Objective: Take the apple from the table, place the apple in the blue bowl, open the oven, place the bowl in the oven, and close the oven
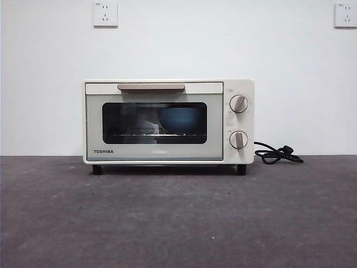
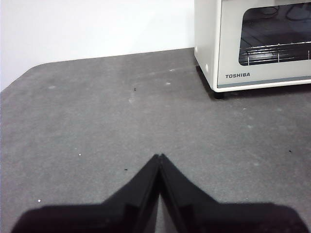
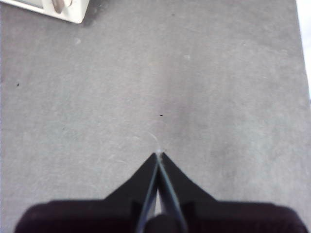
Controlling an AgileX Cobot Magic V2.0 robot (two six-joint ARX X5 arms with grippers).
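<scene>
The cream-white oven [image 1: 167, 121] stands on the table [image 1: 178, 218] with its door closed. Through the dark glass I see the blue bowl [image 1: 179, 119] on the rack inside, toward the right. The apple is hidden from view. Over bare table off the oven's left front corner [image 2: 252, 43] hangs my left gripper [image 2: 159, 156], shut and empty. My right gripper [image 3: 159, 154] is also shut and empty, above the table to the right of the oven's knob corner [image 3: 63, 9]. Neither arm shows in the front view.
The oven's black cord [image 1: 278, 153] lies coiled on the table at its right side. Two wall sockets [image 1: 105, 14] sit high on the white wall behind. The table's left edge [image 2: 19, 77] curves away near the left gripper.
</scene>
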